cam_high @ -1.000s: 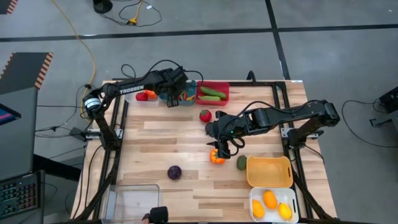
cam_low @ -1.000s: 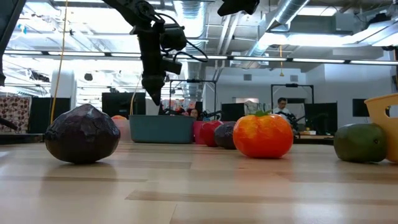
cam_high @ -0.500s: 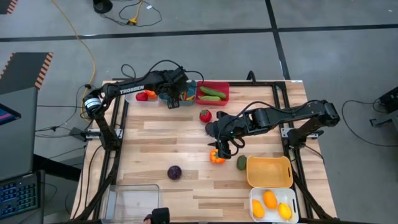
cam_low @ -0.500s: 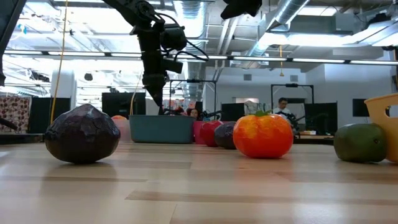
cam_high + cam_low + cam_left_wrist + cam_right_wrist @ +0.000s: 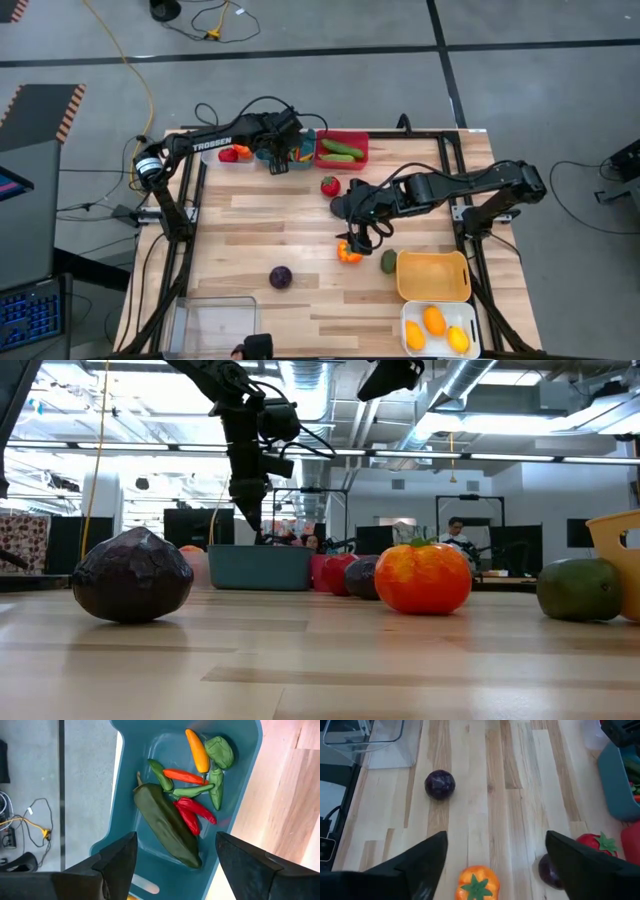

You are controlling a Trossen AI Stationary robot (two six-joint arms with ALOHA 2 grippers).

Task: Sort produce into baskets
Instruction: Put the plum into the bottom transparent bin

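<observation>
Ribbed orange tomato on pale planks

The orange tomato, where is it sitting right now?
In the high view the orange tomato lies loose on the table, right of centre, under the right gripper, with the green fruit beside it.

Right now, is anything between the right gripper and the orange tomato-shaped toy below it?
Nothing visible. The right gripper hangs open high above the orange tomato-shaped toy, which sits between its fingers in the wrist view. The dark purple piece and red tomato lie off to one side.
</observation>
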